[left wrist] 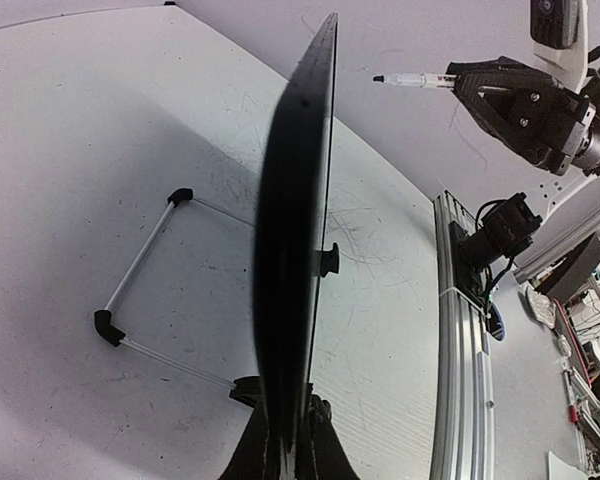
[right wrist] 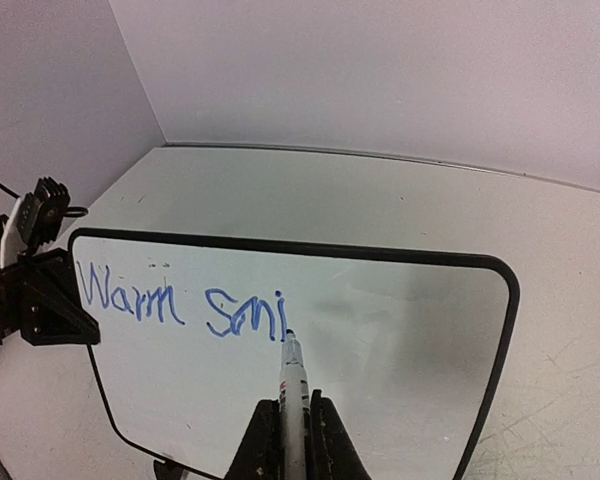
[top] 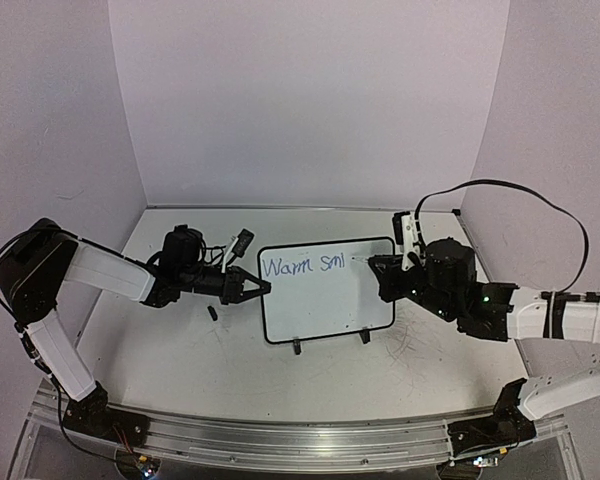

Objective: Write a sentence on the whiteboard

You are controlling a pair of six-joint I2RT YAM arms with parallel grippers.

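Two claws work on one whiteboard (top: 330,305), which stands upright on its feet about midway between the worktop's (top: 170,350) left and right edges. The left claw (top: 254,289) is clamped on the board's left edge. The right claw (right wrist: 291,428) is clamped on a marker (right wrist: 291,375), whose tip is held off the board near the last blue letter. The sentence (right wrist: 180,305) reads "Warm smi". A small dark piece (top: 211,313), perhaps a cap, lies beside the left claw, toward the near edge.

Upright whiteboard (top: 330,305); blue sentence (top: 302,266) incomplete, "Warm smi".
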